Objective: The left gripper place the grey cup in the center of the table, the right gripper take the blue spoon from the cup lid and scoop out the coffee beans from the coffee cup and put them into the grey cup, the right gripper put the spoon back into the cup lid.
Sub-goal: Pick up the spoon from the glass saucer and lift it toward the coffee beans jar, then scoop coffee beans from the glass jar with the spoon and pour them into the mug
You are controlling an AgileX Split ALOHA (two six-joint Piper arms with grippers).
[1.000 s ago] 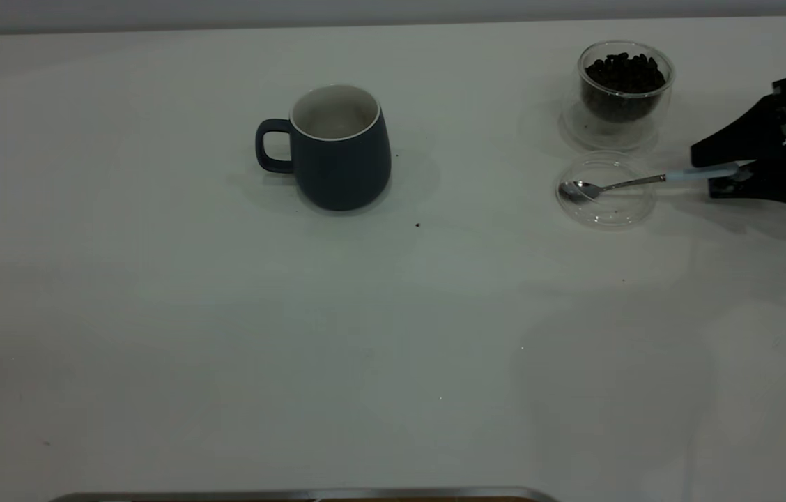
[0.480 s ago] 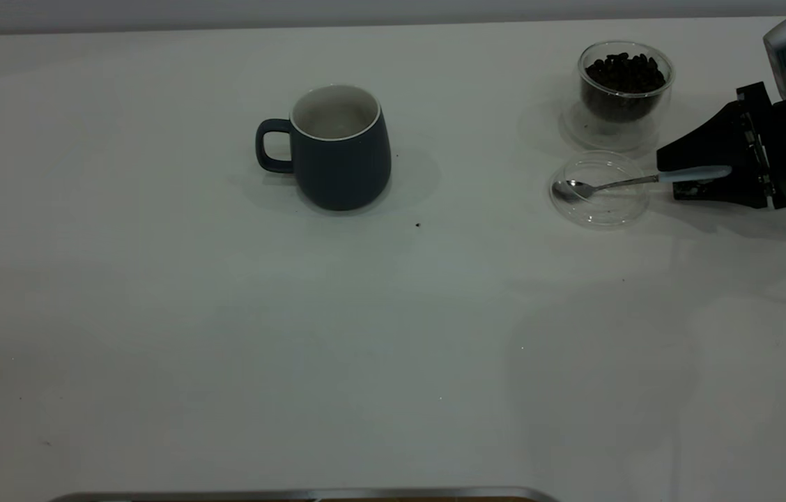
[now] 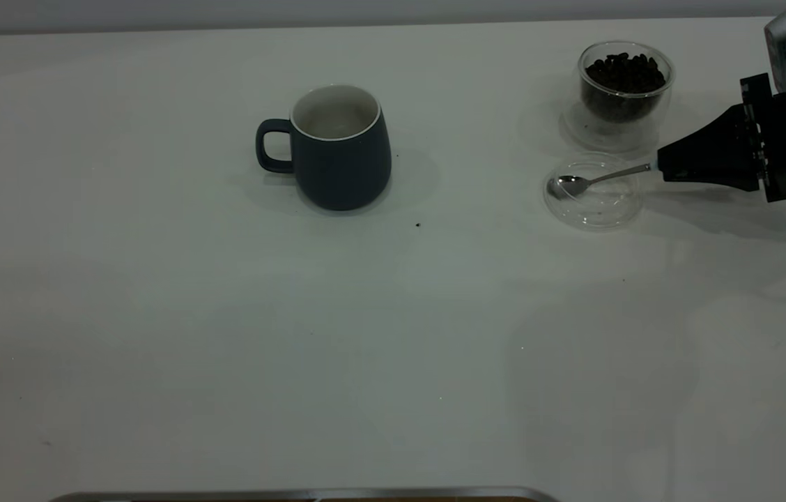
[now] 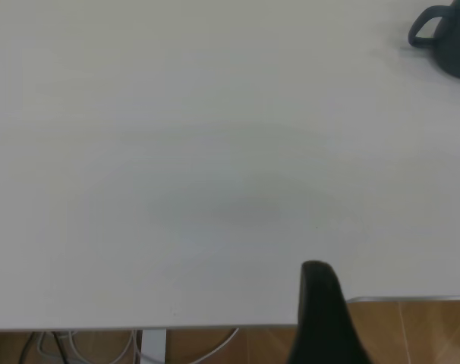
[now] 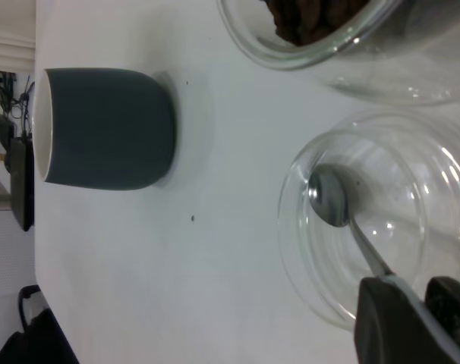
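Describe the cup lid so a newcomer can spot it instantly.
On the white table, look at the right side near the right gripper. In front of the coffee cup lies the cup lid, shallow, clear, holding the spoon bowl and no beans.

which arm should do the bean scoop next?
Right. Its end effector is already shut on the blue spoon, just beside the coffee cup. The left end effector is held high above the table, far from everything.
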